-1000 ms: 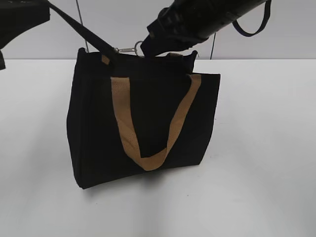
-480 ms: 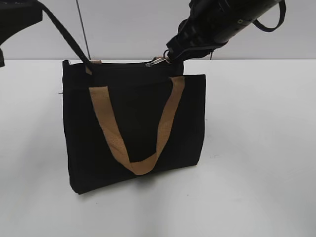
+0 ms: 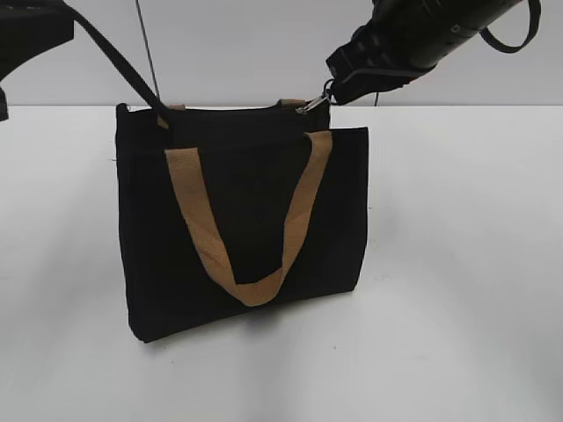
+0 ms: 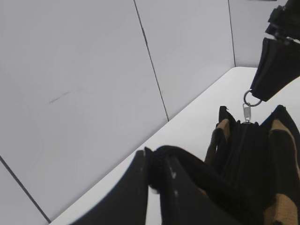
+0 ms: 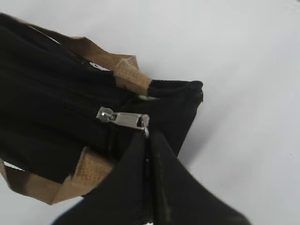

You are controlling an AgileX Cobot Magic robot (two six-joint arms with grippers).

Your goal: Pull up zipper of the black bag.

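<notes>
The black bag (image 3: 246, 220) stands upright on the white table, its tan handle (image 3: 237, 281) hanging down the front. My right gripper (image 3: 339, 85) is shut on the silver pull tab (image 3: 311, 105) of the zipper, near the right end of the bag's top edge. In the right wrist view the jaws (image 5: 148, 136) pinch the tab's (image 5: 124, 119) ring, and the closed zip line (image 5: 61, 99) runs to the left of it. My left gripper (image 3: 63, 18) is shut on a black strap (image 3: 123, 66) at the bag's left top corner; the left wrist view shows the jaws (image 4: 157, 171) and the tab (image 4: 246, 113).
The white table (image 3: 457, 290) spreads around the bag. A pale panelled wall (image 3: 229, 44) stands behind it. A black cable loop (image 3: 510, 40) hangs from my right arm.
My right gripper has moved right along the bag's top edge with the pull tab. The bag, tilted and pulled out of shape a second ago, now stands squarer.
</notes>
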